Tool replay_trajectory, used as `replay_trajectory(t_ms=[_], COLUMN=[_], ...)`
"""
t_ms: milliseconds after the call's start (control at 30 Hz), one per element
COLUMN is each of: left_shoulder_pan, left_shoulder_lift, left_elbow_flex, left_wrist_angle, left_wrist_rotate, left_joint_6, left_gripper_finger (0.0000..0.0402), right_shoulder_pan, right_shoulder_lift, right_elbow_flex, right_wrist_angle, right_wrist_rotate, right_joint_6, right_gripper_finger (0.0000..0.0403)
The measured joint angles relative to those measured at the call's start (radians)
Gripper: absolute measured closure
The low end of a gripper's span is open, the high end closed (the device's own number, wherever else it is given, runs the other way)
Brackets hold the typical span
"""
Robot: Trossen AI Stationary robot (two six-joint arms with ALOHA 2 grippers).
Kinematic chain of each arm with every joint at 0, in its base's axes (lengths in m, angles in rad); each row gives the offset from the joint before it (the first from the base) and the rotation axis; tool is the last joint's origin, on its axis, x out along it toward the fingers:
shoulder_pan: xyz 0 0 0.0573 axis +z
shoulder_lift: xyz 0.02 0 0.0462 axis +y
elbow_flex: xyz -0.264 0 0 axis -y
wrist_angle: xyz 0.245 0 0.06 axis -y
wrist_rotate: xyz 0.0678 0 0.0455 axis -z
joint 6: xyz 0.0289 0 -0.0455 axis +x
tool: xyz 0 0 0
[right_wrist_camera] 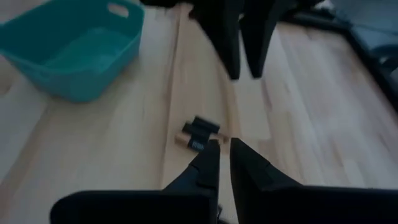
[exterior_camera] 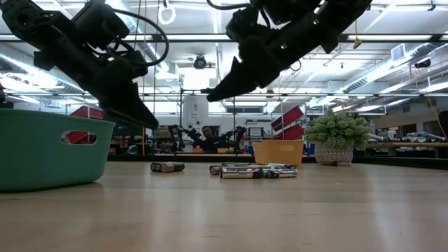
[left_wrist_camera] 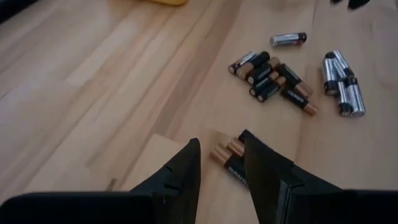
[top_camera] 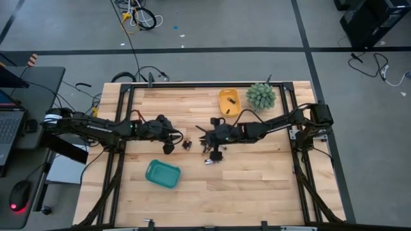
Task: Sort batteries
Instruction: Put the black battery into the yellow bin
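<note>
- Plenty to fumble from there: caught the left gripper (left_wrist_camera: 221, 142) hovering half-spread and empty, with a copper-topped pair of batteries (left_wrist_camera: 229, 160) lying side by side on the table, directly between and below its jaws.
- Could have pinched both cells at once, or squirted one out sideways, with the two lying that snug together.
- Found the right gripper (right_wrist_camera: 224, 143) barely parted and gripping nothing, with that same pair just ahead of its jaws.
- Risked a knock between the arms, with both sets of jaws aimed at one spot.
- Noted the main heap of batteries (left_wrist_camera: 270, 78) well beyond the left jaws, dark and silvery cells close together; could have scattered them with one stray sweep.
- Placed the teal tray (top_camera: 162, 174) well apart from both jaws; could have dropped a loosely held cell short on that carry.
</note>
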Motion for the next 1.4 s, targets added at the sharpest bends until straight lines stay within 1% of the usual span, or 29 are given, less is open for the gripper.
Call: replay_trajectory(t_ms=[167,333,400,500,733,900,1067,1267,1400], left_shoulder_pan=[0.000,0.000,0.000,0.000,0.000,0.000,0.000,0.000,0.000], left_shoulder_lift=[0.000,0.000,0.003,0.014,0.021,0.020,0.025,0.048,0.092], left_elbow_flex=[0.000,0.000,0.000,0.000,-0.001,-0.001,-0.001,0.000,0.000], left_wrist_angle=[-0.035,-0.042,-0.026,0.036,0.009,-0.018,-0.048,-0.034,-0.018], left_wrist_rotate=[0.002,0.002,0.002,0.002,0.002,0.002,0.002,0.001,-0.002], left_joint_6=[-0.001,-0.001,-0.003,-0.016,-0.016,-0.016,-0.016,-0.017,-0.017], left_gripper_finger=[0.0282,0.0282,0.0282,0.0282,0.0282,0.0282,0.0282,0.0282,0.0282], right_shoulder_pan=[-0.013,-0.017,-0.017,-0.017,-0.013,-0.010,-0.010,-0.010,-0.010], right_shoulder_lift=[0.000,0.000,0.021,0.086,0.245,0.327,0.355,0.359,0.359], right_elbow_flex=[0.000,-0.001,0.003,0.040,0.182,0.283,0.315,0.315,0.315], right_wrist_angle=[0.070,0.089,0.130,0.133,0.057,-0.075,-0.146,-0.159,-0.162], right_wrist_rotate=[-0.016,-0.023,-0.024,-0.046,-0.048,-0.061,-0.069,-0.069,-0.069], right_joint_6=[-0.004,-0.004,-0.005,-0.022,-0.039,-0.055,-0.063,-0.063,-0.064], right_gripper_finger=[0.0361,0.0355,0.0353,0.0350,0.0341,0.0332,0.0315,0.0287,0.0273])
